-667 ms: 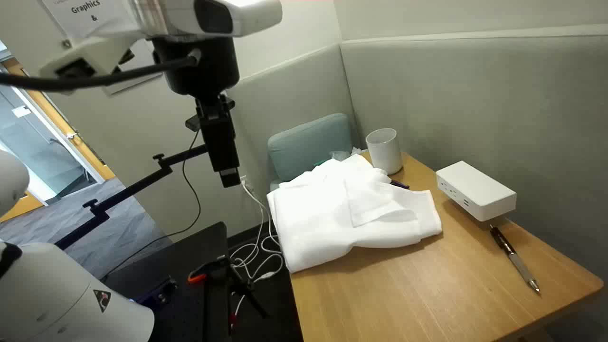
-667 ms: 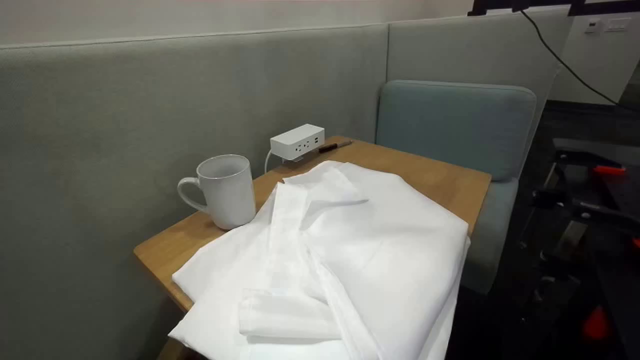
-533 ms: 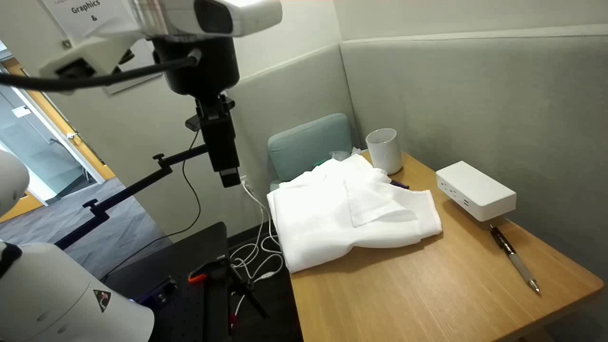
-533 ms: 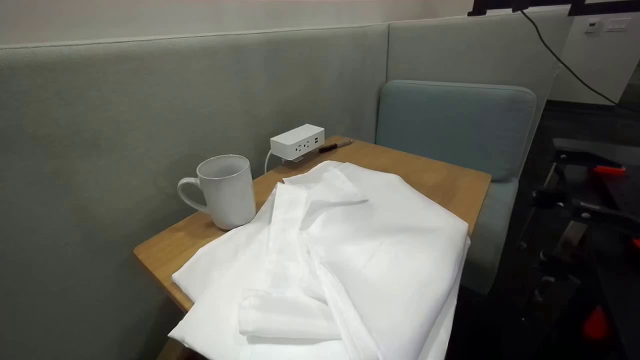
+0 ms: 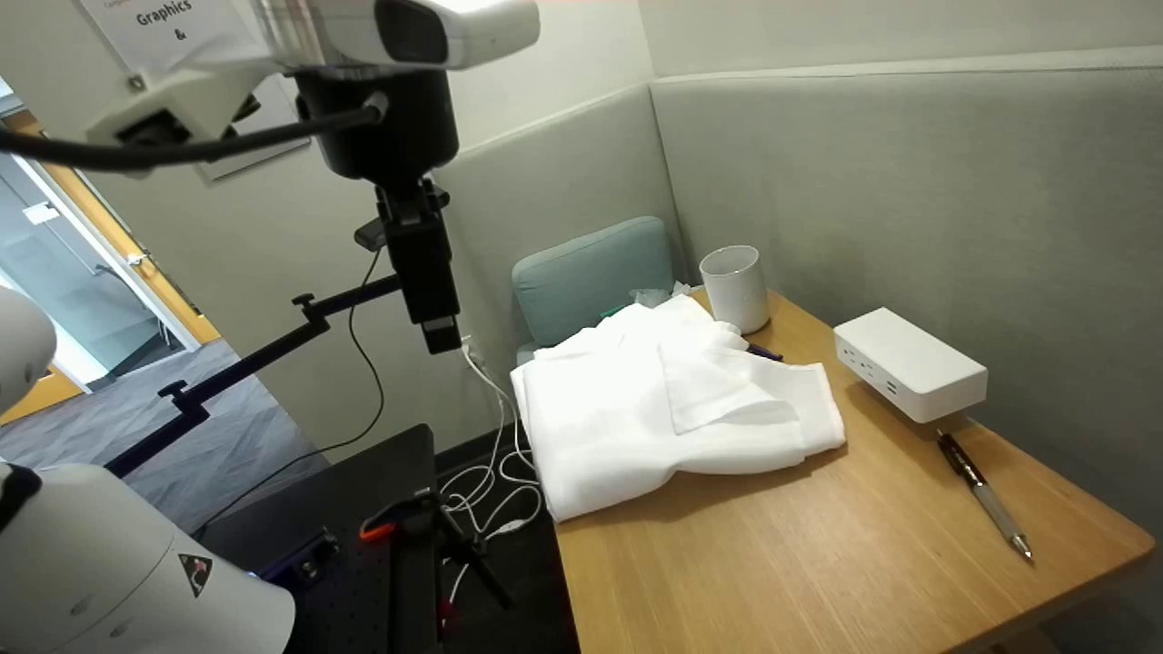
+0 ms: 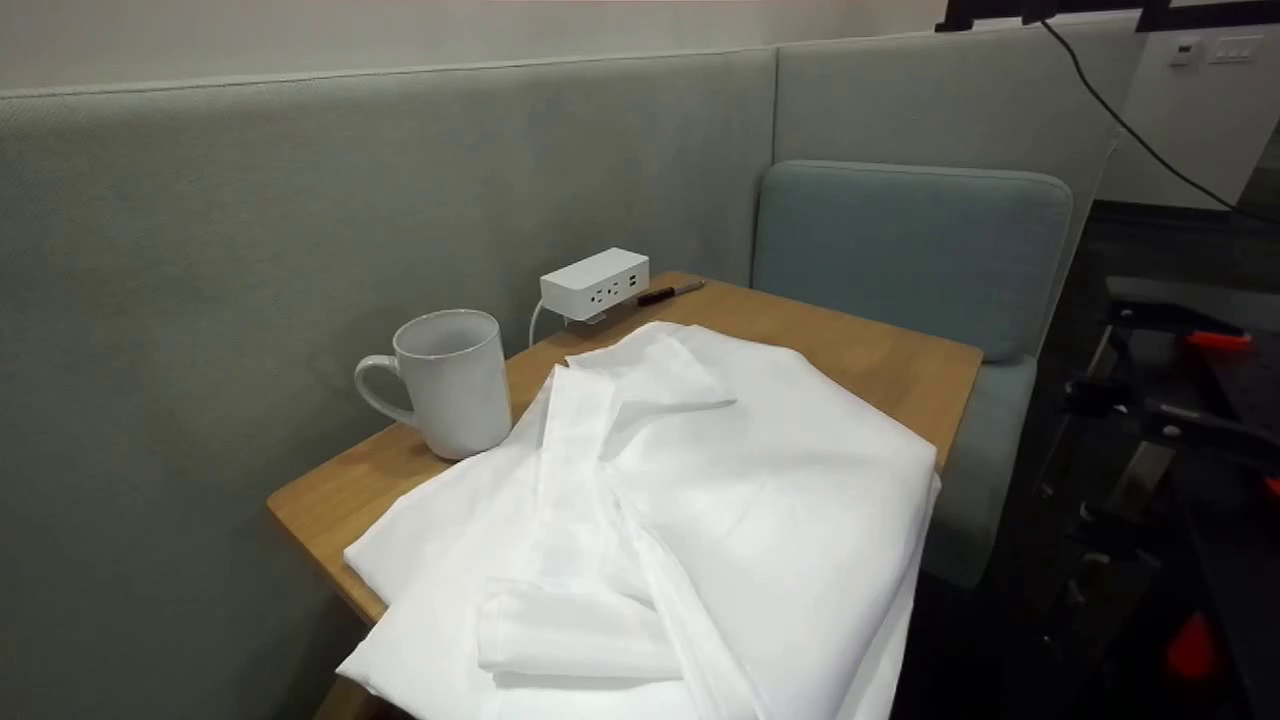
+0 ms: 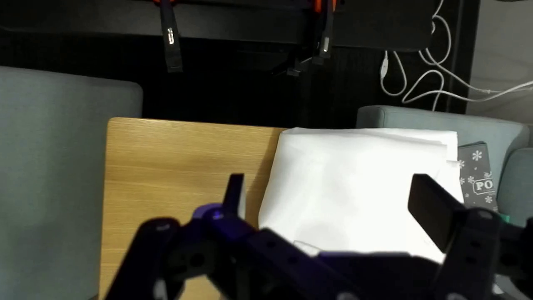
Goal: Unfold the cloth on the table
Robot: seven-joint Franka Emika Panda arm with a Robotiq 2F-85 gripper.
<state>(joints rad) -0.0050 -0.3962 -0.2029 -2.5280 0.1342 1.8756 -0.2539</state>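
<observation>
A grey padded wall (image 5: 909, 200) stands along one edge of the table (image 5: 772, 563). On the table the cloth (image 6: 770, 480) lies wrinkled and partly folded, covering one corner and hanging past the edge there. The tool (image 5: 442, 336) hangs higher than the cloth and apart from it; its two fingers (image 7: 431, 212) stand wide apart, and the wrist view shows the cloth beneath, partly between them. At the walled edge there is a white box (image 5: 909, 363). The mug (image 6: 455, 390) stands upright just beside the cloth, near a corner. The pen (image 5: 986, 495) lies near the box.
</observation>
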